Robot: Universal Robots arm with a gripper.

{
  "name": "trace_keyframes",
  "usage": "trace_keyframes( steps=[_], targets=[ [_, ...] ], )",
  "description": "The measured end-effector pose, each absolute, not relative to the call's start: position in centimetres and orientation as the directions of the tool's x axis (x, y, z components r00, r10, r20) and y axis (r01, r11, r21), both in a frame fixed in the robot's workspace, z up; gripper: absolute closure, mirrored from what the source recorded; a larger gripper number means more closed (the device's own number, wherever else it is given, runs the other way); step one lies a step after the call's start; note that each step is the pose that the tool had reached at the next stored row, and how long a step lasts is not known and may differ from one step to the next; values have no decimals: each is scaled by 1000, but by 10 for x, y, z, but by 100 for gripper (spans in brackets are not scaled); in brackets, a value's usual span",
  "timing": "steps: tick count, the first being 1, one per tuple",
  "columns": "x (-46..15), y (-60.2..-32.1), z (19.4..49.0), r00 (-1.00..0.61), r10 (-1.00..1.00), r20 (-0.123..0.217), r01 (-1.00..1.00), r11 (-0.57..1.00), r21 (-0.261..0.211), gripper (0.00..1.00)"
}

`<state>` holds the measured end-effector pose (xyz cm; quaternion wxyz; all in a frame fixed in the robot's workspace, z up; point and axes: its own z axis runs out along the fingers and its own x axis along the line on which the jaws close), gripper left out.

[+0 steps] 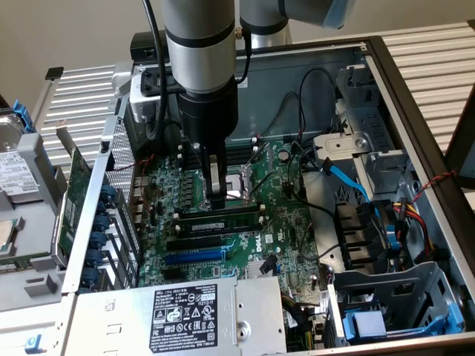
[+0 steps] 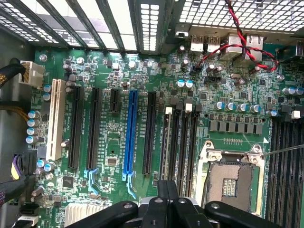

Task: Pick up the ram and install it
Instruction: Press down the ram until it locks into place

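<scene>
Green ram (image 1: 239, 219) lying along a memory slot, clenched gripper (image 1: 217, 199) right over it.

Exterior view: the stick lies at 6 o'clock from the CPU socket (image 1: 241, 187), with the blue expansion slot (image 1: 194, 256) further out toward 6. The gripper's jaws are pressed together with nothing between them, their tips at the ram's upper edge; contact cannot be told. Wrist view: the closed fingertips (image 2: 164, 190) hang over the black memory slots (image 2: 179, 142), at 9 o'clock from the socket (image 2: 231, 178).
</scene>
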<state>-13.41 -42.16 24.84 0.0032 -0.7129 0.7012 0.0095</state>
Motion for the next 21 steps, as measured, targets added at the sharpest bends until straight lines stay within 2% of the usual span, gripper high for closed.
trace_keyframes(
  steps=[21],
  targets=[
    [-134, -422, 247, -313, -950, -18, -950, 313, 9, 89]
  ],
)
